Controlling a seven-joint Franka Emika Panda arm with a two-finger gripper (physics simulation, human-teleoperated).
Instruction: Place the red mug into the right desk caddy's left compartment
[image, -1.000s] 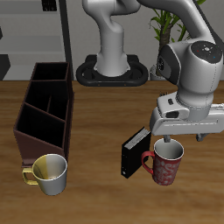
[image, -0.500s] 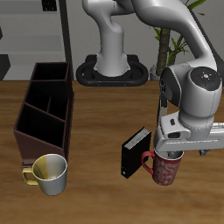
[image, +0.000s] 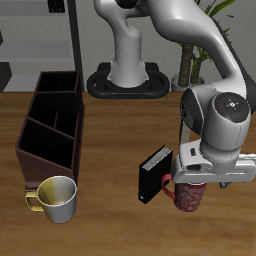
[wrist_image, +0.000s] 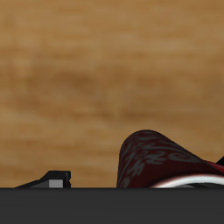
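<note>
The red mug (image: 190, 196) stands upright on the table near the front edge, handle toward a black book beside it. My gripper (image: 194, 183) is down over the mug's rim, and the hand hides the opening. In the wrist view the mug's speckled wall (wrist_image: 157, 157) is very close, and one fingertip (wrist_image: 58, 178) shows well apart from it, so the jaws stand open around the rim. The right desk caddy (image: 52, 122), a long dark maroon box with four sections, stands far across the table, all of its sections empty.
A black book (image: 154, 173) stands tilted right beside the red mug. A silvery-cream mug with a yellow handle (image: 57, 198) stands at the caddy's front end. The robot base (image: 128, 80) and a plant are at the back.
The arm has moved down and toward the table's front edge. The gripper has gone from just above the red mug to down over its rim. The mug has not moved.
</note>
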